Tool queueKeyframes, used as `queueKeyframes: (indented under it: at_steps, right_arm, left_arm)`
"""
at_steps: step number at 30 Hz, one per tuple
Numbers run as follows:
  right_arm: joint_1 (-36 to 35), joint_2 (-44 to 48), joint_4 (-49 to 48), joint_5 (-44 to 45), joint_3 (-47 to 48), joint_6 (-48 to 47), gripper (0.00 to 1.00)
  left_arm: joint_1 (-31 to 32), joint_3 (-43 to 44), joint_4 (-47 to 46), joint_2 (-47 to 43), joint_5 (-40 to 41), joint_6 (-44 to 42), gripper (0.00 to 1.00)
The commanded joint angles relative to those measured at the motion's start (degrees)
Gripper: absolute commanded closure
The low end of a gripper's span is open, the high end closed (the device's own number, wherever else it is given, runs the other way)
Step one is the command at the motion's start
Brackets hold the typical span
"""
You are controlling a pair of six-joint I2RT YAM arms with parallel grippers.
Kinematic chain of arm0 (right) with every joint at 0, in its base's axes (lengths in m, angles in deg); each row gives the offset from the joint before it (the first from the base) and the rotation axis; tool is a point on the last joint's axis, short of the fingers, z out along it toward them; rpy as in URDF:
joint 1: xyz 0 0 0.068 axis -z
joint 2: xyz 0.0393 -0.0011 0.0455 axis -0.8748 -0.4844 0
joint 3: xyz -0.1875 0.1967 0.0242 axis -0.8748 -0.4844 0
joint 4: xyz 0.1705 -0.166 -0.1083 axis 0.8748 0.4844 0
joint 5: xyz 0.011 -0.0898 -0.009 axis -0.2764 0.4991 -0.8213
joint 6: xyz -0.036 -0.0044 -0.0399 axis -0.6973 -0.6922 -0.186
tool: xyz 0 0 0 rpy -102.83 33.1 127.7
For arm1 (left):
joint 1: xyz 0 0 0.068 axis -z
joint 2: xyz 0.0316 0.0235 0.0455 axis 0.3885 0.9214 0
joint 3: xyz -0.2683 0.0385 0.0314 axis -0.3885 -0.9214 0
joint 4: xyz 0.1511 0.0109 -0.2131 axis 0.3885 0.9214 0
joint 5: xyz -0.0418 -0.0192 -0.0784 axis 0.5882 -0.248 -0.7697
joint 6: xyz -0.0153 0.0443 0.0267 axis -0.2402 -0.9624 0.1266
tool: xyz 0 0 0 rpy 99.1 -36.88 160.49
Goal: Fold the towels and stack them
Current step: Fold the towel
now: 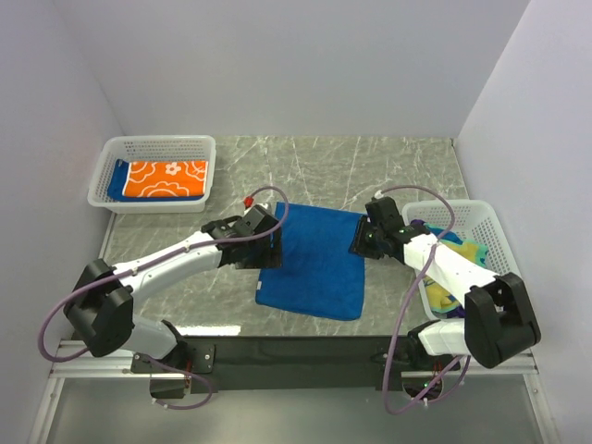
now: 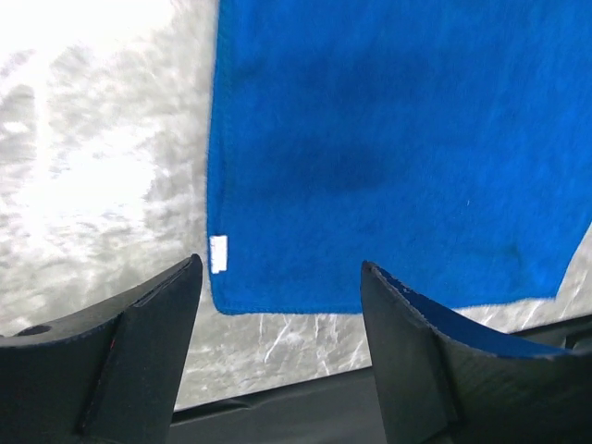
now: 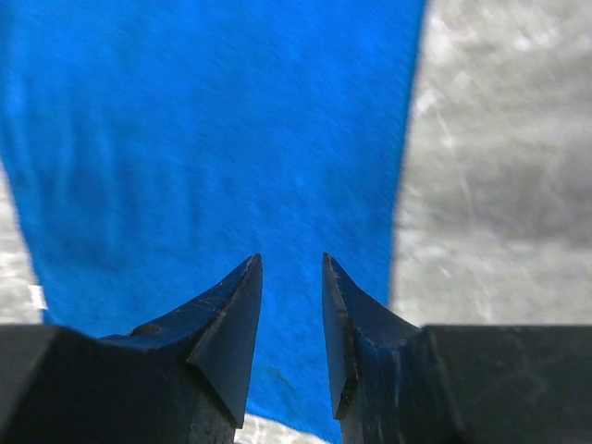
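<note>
A royal blue towel (image 1: 314, 264) lies flat in the middle of the marble table, folded into a rectangle. My left gripper (image 1: 271, 246) hovers at its left edge, my right gripper (image 1: 363, 240) at its right edge. In the left wrist view the towel (image 2: 388, 139) shows a white tag (image 2: 218, 253) near its corner, and the left gripper (image 2: 280, 264) stands wide open and holds nothing. From the right wrist, the towel (image 3: 213, 139) fills the picture under the right gripper (image 3: 291, 257), whose fingers stand a little apart with nothing between them.
A white mesh basket (image 1: 157, 141) at the back left holds an orange flowered towel (image 1: 166, 178) on top of a blue one. A second white basket (image 1: 490, 227) at the right holds crumpled teal and yellow towels (image 1: 467, 252), partly hidden by the right arm. Walls close in on both sides.
</note>
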Motion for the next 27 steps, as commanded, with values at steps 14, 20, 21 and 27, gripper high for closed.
queueKeyframes:
  at_steps: [14,20,21,27]
  right_arm:
    - [0.04,-12.5,-14.29,-4.37,-0.79,-3.33,0.62]
    - [-2.15,-16.9,-15.97,-5.69,1.22,-4.73,0.62]
    - [-2.94,-17.17,-15.71,-5.78,1.75,-4.91,0.62]
    - [-3.3,-14.37,-11.42,-7.1,9.29,-13.15,0.59]
  left_arm:
    - [1.52,-12.41,-11.1,7.24,-10.02,3.05,0.6]
    - [1.52,-21.74,-10.06,-0.41,-10.9,7.97,0.6]
    - [1.53,-23.22,-9.53,-1.72,-11.08,8.59,0.6]
    - [0.57,-19.66,-3.92,-10.87,-5.82,8.96,0.36]
